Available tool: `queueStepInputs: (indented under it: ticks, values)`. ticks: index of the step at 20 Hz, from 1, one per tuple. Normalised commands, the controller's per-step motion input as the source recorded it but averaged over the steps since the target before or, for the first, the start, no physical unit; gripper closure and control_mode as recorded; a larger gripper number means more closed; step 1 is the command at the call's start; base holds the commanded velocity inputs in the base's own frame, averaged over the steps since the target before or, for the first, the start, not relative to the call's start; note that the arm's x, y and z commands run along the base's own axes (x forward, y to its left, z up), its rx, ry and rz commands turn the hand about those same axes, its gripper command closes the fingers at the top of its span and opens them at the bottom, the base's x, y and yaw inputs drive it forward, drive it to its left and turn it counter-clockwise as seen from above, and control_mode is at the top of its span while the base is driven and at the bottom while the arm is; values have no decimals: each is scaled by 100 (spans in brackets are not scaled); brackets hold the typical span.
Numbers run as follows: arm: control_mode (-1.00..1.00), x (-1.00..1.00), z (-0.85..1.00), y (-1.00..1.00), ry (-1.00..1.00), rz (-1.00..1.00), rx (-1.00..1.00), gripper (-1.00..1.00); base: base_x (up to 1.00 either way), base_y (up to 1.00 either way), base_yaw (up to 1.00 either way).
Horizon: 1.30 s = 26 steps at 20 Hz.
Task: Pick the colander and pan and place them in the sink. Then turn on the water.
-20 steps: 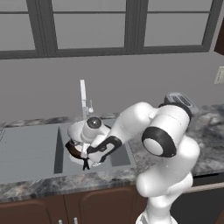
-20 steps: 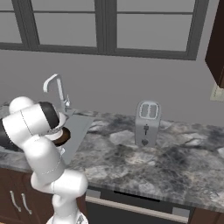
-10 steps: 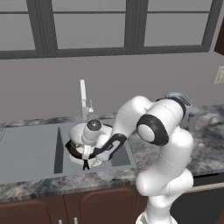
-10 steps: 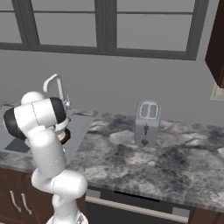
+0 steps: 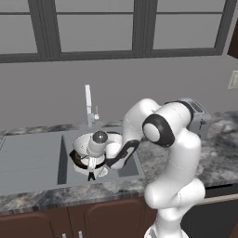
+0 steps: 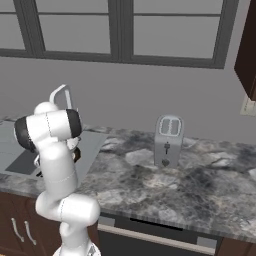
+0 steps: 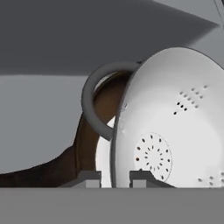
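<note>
Colander (image 7: 170,131) and pan (image 5: 80,160) sit together in the sink (image 5: 32,162); the one white perforated bowl rests on the one dark pan in the basin right of the drainboard. The white arm bends sharply at the elbow and reaches down and to its left into the basin, with the gripper (image 7: 114,178) low at the colander's near edge. Its two dark fingertips (image 7: 89,178) stand close together, nearly closed on the bowl's thin rim, which runs up between them. One slim tap (image 5: 88,106) rises behind the basin. One toaster (image 6: 167,141) stands well apart on the marbled counter (image 6: 165,185), beneath the dark-framed windows (image 6: 125,30).
</note>
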Motion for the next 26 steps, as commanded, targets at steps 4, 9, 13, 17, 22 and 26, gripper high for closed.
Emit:
queueStepInputs:
  ticks: [4,9,13,17,22,26]
  values:
    - [-100,1,-9,0,1,0,0,100,0,0,0]
    - [-100,0,0,0,0,0,0,-100,0,0,0]
    - [-100,0,0,0,0,0,0,-100,0,0,0]
    - [-100,0,14,0,2,0,0,-100,0,0,0]
    - [-100,0,32,0,0,0,1,-100,0,0,0]
    - [-100,0,46,0,0,-1,1,-100,0,0,0]
